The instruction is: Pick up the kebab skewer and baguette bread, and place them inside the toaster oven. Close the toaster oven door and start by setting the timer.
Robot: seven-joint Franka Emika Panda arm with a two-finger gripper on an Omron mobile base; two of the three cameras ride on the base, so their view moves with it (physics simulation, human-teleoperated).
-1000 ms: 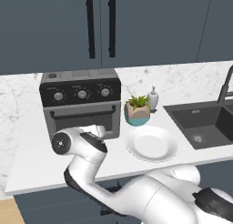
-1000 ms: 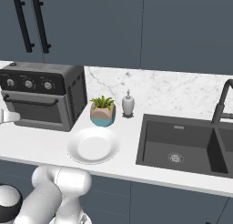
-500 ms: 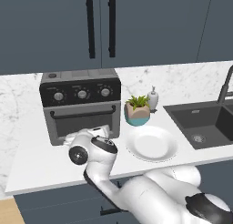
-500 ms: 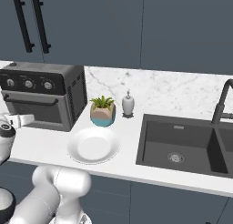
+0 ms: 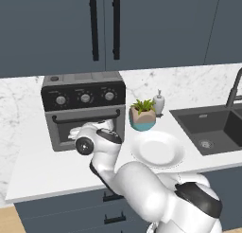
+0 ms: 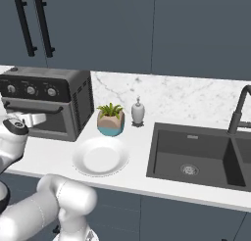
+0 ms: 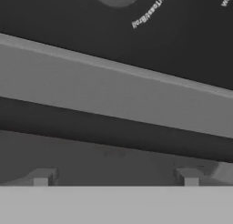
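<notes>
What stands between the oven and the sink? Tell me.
In the right base view, a potted plant and a small bottle stand between the oven and the sink, with a white plate in front.

My arm rises from the base and bends forward at the elbow, wrist level; my gripper (image 7: pixel 116 177) points straight ahead, its 2 fingers (image 7: pixel 42 176) spread wide apart, nothing held between them.

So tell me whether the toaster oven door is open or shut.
Shut: the toaster oven door stands upright, flush with the oven front, its bar handle up under the knobs.
</notes>
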